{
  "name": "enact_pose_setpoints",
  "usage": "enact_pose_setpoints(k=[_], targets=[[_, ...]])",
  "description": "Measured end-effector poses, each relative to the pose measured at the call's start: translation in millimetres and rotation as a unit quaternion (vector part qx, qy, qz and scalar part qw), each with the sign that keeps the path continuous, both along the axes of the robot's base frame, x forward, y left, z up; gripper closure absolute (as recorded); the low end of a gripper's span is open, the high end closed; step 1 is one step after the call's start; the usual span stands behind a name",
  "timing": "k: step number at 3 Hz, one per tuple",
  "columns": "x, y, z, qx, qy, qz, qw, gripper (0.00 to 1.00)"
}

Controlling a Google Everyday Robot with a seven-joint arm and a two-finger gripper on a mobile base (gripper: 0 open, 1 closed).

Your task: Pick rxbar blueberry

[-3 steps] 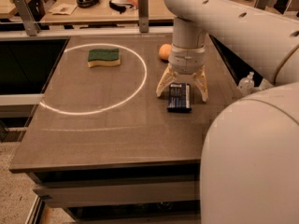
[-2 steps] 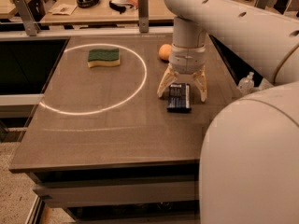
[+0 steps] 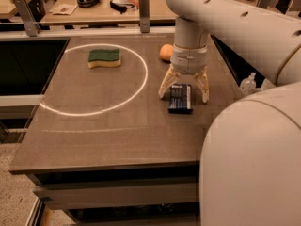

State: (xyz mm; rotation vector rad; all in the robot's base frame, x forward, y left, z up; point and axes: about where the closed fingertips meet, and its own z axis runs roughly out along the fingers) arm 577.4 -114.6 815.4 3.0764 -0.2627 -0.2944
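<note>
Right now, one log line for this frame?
phase: pre-grasp | tool: open, low, straddling rxbar blueberry | bar: flat on table | sponge: apart, far left

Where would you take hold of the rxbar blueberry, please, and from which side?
Across its width, on the long edges near mid-length, coming straight down from above. The rxbar blueberry lies flat on the table, too thin to take from the side, its long edges running toward the camera. The pincer hangs open over it, one finger at each long edge.

Print on rxbar blueberry (image 3: 180, 101) (under the end effector (image 3: 184, 97)) is unreadable.
</note>
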Motion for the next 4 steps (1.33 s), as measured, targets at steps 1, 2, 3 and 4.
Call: enact_pose_setpoints(k=[1,2,3,4], targets=[[0.0,-0.4,0.1,-0.001,0.0,-0.001,1.0,0.47],[-0.1,-0.7,0.7,-0.001,0.0,-0.001,1.0,0.47],[-0.1,-1.0,0.7,-0.002,0.0,-0.001,1.0,0.48],[-0.2,-1.3,1.4,-0.003,0.001,-0.002,1.0,0.49]])
